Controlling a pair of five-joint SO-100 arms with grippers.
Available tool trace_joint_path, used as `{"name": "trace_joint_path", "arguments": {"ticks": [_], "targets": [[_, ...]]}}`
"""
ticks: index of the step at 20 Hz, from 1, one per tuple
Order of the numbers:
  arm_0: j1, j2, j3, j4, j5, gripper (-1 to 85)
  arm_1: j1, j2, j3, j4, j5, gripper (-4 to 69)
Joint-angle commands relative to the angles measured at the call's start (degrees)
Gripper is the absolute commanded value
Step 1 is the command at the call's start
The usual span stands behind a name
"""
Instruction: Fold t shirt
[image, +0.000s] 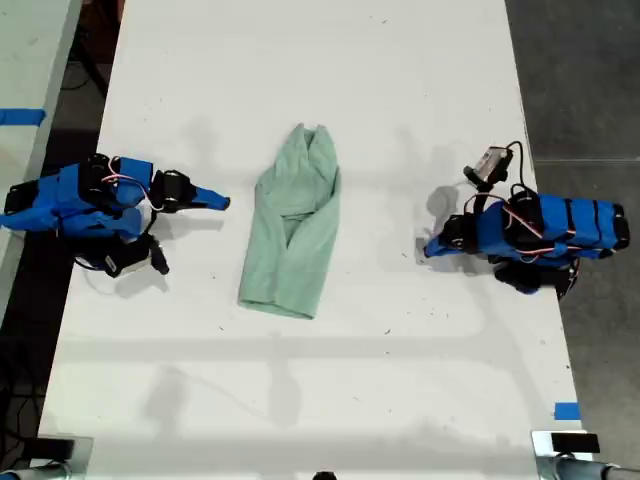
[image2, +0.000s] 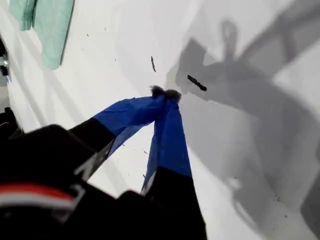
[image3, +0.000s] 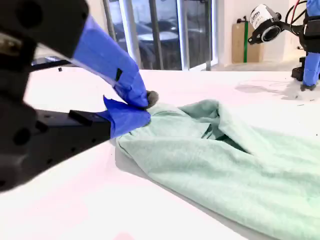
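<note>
Mint-green t shirt lying between my first hand and my second hand, touching neither, both closed, empty

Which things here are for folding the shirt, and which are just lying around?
For the job:
- the t shirt
- my first gripper
- my second gripper
- the table under the shirt

Just lying about:
- blue tape scrap, exterior view's lower right
- blue tape strip, exterior view's left edge
</note>
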Motion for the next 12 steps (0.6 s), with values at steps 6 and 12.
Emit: {"name": "trace_joint_path", "arguments": {"ticks": [6, 12], "targets": [[-0.44, 0.53, 0.44, 0.62, -1.67, -0.1, -0.62, 0.70, 1.23, -2.29, -1.49, -2.5], [-0.44, 0.53, 0.44, 0.62, -1.67, -0.1, -0.70, 0.70, 1.32, -2.46, -1.58, -2.5]]}}
